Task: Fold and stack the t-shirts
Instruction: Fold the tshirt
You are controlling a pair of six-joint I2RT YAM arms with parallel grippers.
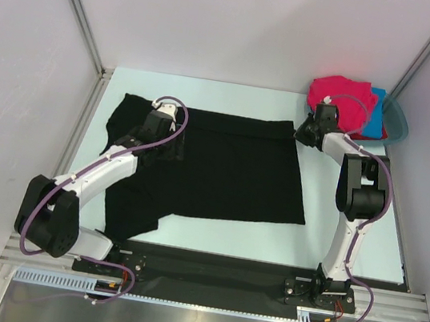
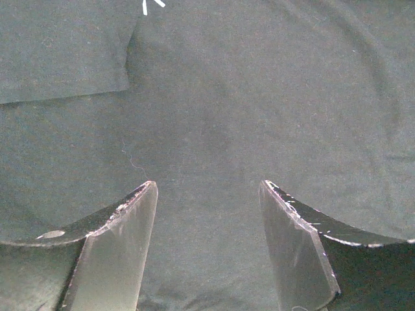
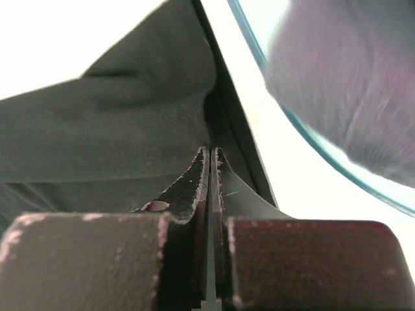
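The black shirt lay mostly spread out across the middle of the worktop, reaching toward its left edge. The left gripper hung just above the shirt's far left part, fingers spread and holding nothing. The right gripper, fingers pressed together, pinched the shirt's far right corner. Pink and blue shirts sat piled in a basin at the far right corner.

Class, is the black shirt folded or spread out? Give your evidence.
Mostly spread out: the black shirt lies across the table, with some of the cloth lying over another layer. The right gripper pinches its far corner.
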